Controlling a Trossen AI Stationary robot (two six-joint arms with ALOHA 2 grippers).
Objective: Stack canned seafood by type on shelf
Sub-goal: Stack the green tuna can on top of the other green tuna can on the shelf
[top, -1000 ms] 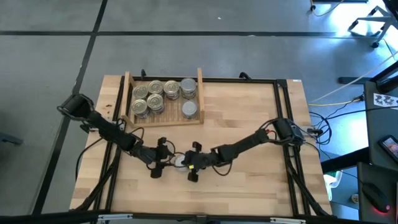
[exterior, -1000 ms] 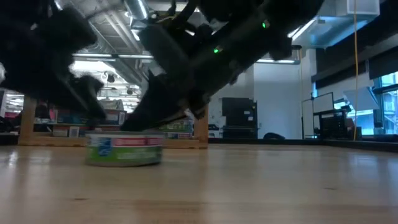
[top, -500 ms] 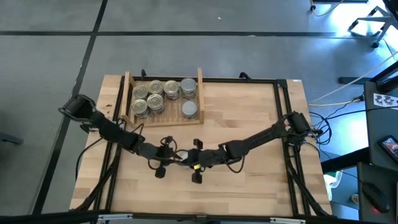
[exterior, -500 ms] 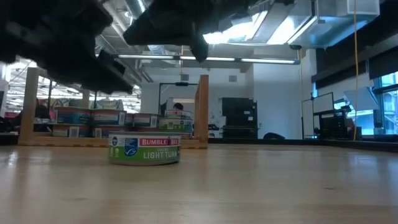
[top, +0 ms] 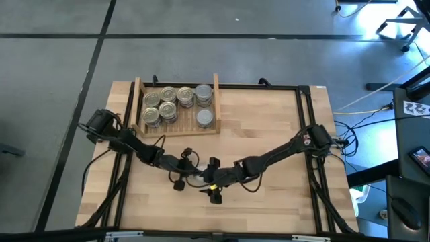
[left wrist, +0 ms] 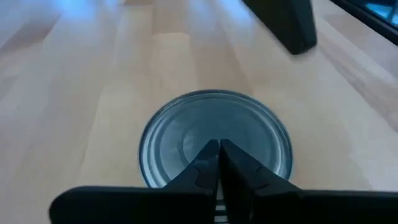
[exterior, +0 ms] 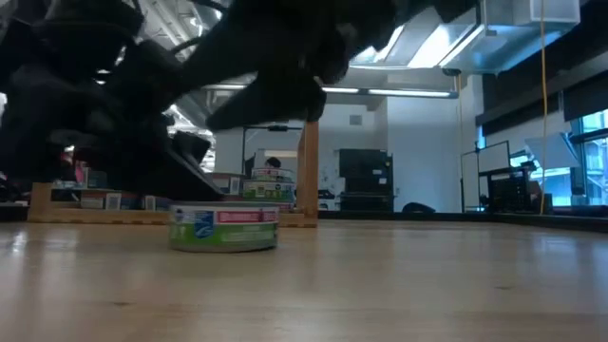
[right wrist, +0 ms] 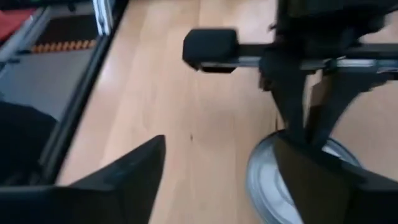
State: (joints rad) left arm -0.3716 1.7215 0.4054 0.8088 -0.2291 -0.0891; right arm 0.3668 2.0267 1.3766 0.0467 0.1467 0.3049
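Near the middle of the worktop (top: 269, 202) stands one loose can (left wrist: 214, 140) with a plain grey top. The left end effector (left wrist: 219, 163), fingers together, hovers just above its lid; the right end effector (right wrist: 217, 168) stands apart beside it. I judge the pick-up is in hand: next, open jaws must straddle the can. Farther off, the shelf (top: 216, 91) holds seven cans: golden tops left, grey tops right.

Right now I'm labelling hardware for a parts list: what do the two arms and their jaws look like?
Both the left arm and right arm are slim, dark, jointed links trailing black cables. The left gripper has matte black wedge-shaped jaws; the right gripper has broad, flat black ones. A small yellow-green marking shows near the right wrist.
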